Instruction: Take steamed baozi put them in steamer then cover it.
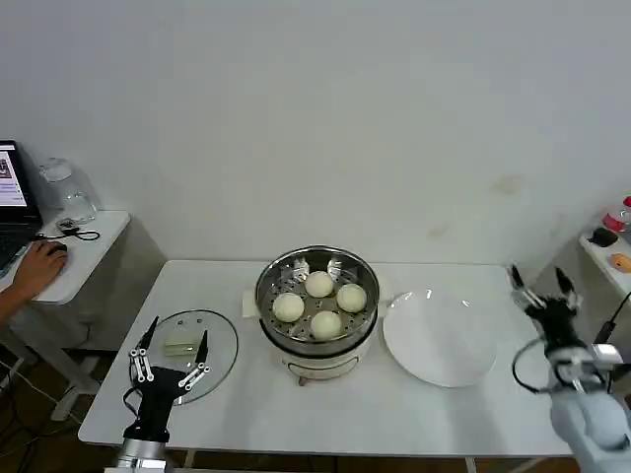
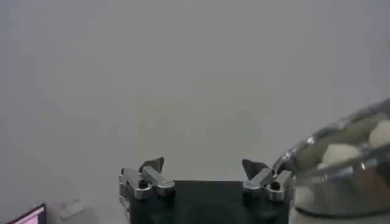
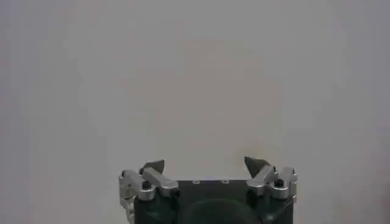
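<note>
Several cream-white steamed baozi [image 1: 319, 285] lie on the perforated tray inside the shiny steamer [image 1: 271, 275] at the table's middle. In the left wrist view the steamer [image 2: 341, 176] shows at the edge with baozi [image 2: 339, 153] inside. The glass cover [image 1: 222, 340] with its pale handle lies flat on the table to the steamer's left. My left gripper [image 1: 175, 348] hovers open over the cover, fingers spread wide [image 2: 205, 167], holding nothing. Off the table's right edge my right gripper [image 1: 539, 281] is raised and open, with its fingers [image 3: 206, 164] apart before the bare wall.
A white plate [image 1: 441, 338] lies bare to the right of the steamer. A side desk [image 1: 79, 258] with a laptop and a person's hand stands at the far left. A small shelf with objects [image 1: 613, 239] is at the far right.
</note>
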You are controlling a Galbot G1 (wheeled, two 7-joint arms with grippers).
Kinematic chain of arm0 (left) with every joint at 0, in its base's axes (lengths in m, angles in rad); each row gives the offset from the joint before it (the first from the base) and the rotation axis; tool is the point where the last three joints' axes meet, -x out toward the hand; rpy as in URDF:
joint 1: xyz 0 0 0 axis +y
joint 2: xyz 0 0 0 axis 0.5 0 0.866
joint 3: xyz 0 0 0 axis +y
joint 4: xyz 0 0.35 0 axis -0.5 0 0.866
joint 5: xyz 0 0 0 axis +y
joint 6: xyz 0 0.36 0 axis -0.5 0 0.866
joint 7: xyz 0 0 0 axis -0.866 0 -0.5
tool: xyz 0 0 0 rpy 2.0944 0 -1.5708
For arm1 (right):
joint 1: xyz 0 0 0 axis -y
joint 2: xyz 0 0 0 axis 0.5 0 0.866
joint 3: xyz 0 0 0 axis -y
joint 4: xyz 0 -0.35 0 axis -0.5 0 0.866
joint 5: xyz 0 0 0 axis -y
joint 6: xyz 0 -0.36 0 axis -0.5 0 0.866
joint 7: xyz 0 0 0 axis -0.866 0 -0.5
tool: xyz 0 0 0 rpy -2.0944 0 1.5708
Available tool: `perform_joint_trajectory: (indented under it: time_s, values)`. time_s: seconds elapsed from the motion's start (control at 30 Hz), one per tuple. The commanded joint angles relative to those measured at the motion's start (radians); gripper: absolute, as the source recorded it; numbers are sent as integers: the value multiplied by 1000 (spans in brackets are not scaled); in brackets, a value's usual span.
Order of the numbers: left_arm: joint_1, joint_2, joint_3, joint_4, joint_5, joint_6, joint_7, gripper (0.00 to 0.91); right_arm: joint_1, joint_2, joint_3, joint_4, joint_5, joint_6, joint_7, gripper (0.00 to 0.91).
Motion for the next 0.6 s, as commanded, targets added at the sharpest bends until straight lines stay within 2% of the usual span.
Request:
perform_joint_trajectory:
  time_s: [0.03, 0.1, 0.17, 0.3, 0.6]
  values:
    - [-27, 17, -4, 198, 511, -41, -244, 907, -308, 167, 198, 80, -35, 61, -2, 907]
    - [-26, 27, -8, 215, 560, -19, -246, 907, -312, 182, 196, 79, -60, 72, -7, 907]
    - [-13, 46, -16, 222, 618, 43, -227, 907, -315, 198, 192, 80, -61, 73, -11, 907]
    - [-18, 96, -6, 278, 634, 96, -204, 907, -314, 217, 184, 74, -54, 66, -19, 907]
    - [-202, 146, 17, 427, 655, 134, -142, 907, -301, 239, 170, 71, -36, 45, -28, 907]
